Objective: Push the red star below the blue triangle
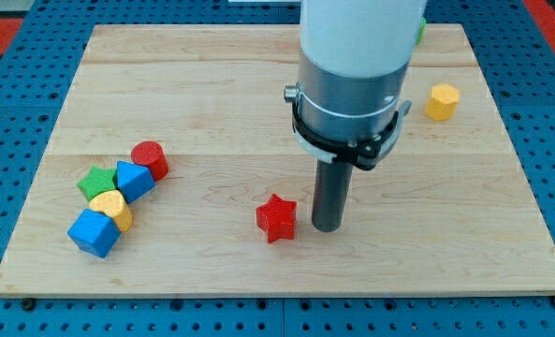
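The red star (pixel 277 218) lies on the wooden board, a little below its middle. My tip (pixel 328 227) rests on the board just to the right of the star, a small gap away. A blue block (pixel 134 180), possibly the blue triangle, sits in the cluster at the view's left, well to the left of the star. A second blue block (pixel 94 232), cube-like, lies at the lower left of that cluster. I cannot make out their shapes for sure.
In the left cluster are a red cylinder (pixel 151 159), a green block (pixel 96 182) and a yellow block (pixel 112 208). A yellow hexagon block (pixel 441 101) sits at the upper right. A green piece (pixel 421 31) shows behind the arm at the top edge.
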Robot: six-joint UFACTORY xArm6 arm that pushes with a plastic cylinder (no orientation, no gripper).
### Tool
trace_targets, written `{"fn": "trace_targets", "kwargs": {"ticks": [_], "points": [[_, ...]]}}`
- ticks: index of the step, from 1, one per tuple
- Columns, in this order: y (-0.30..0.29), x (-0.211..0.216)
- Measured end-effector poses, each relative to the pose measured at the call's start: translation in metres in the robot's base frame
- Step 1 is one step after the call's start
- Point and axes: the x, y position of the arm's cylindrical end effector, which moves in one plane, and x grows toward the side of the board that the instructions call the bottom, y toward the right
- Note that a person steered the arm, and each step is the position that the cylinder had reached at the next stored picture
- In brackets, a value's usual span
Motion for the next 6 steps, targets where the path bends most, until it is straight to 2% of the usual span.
{"fn": "trace_targets", "kwargs": {"ticks": [2,4,5,6], "points": [[-0.083,0.001],[-0.163,-0.022],[-0.129,-0.031],[-0.017,-0.035]]}}
